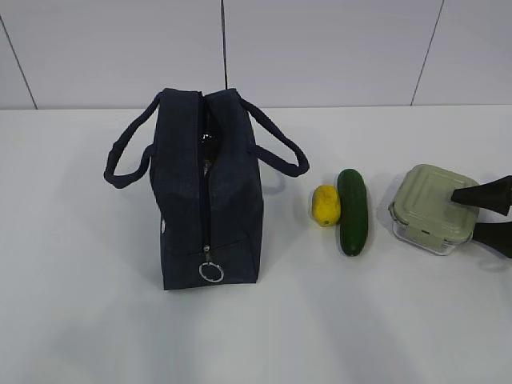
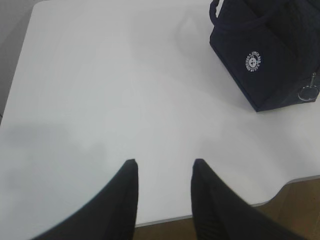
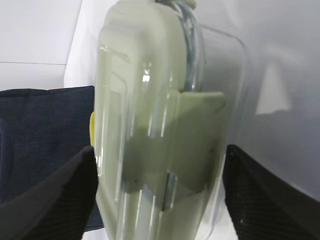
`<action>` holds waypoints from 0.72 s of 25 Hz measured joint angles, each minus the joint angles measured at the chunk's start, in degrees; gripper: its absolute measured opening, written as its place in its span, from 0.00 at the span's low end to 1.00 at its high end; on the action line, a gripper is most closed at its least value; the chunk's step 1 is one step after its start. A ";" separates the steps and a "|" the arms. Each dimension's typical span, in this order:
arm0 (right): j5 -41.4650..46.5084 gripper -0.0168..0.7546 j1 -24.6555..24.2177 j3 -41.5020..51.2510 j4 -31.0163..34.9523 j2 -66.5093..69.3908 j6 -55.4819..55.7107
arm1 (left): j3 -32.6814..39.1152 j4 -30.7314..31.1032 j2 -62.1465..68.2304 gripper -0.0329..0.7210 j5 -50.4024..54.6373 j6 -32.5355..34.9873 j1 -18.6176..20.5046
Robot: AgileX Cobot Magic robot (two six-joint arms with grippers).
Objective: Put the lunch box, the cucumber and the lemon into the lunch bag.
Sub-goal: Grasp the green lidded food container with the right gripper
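Now lunch box (image 1: pixel 433 206) sits between right claw (image 1: pixel 483 214) fingers

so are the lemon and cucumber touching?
Touching, as far as the exterior view shows: the lemon sits against the cucumber's left side with no table visible between them. The wrist views don't show the pair.

Left end effector (image 2: pixel 162 167): two matte black fingers, broad at the base, tapering to blunt rounded tips; the finger (image 2: pixel 210 200) on the view's right carries fine ribbing along its inner face. Right end effector (image 3: pixel 160 195): same black fingers, surface pebbled with a fine woven-looking grain. In the exterior view its fingers show as black wedges. No cables, screws or markings legible.
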 joint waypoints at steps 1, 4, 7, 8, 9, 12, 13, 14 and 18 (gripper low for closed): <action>0.00 0.78 0.00 0.00 0.00 0.00 0.00 | 0.00 0.00 0.00 0.38 0.00 0.00 0.00; 0.00 0.77 0.00 0.00 0.00 0.00 0.00 | 0.00 0.00 0.00 0.38 0.00 0.00 0.00; 0.00 0.73 0.00 0.00 0.00 0.00 0.00 | 0.00 0.00 0.00 0.38 0.00 0.00 0.00; 0.00 0.71 0.00 0.00 0.00 0.00 0.00 | 0.00 0.00 0.00 0.38 0.00 0.00 0.00; 0.00 0.70 0.00 0.00 0.00 0.00 0.00 | 0.00 0.00 0.00 0.38 0.00 0.00 0.00; 0.00 0.67 0.00 0.00 0.00 0.00 0.00 | 0.00 0.00 0.00 0.38 0.00 0.00 0.00; 0.00 0.66 0.00 0.00 0.00 0.00 0.00 | 0.00 0.00 0.00 0.38 0.00 0.00 0.00; 0.00 0.66 0.00 0.00 0.00 0.00 0.00 | 0.00 0.00 0.00 0.38 0.00 0.00 0.00; 0.00 0.65 0.00 0.00 0.00 0.00 0.00 | 0.00 0.00 0.00 0.38 0.00 0.00 0.00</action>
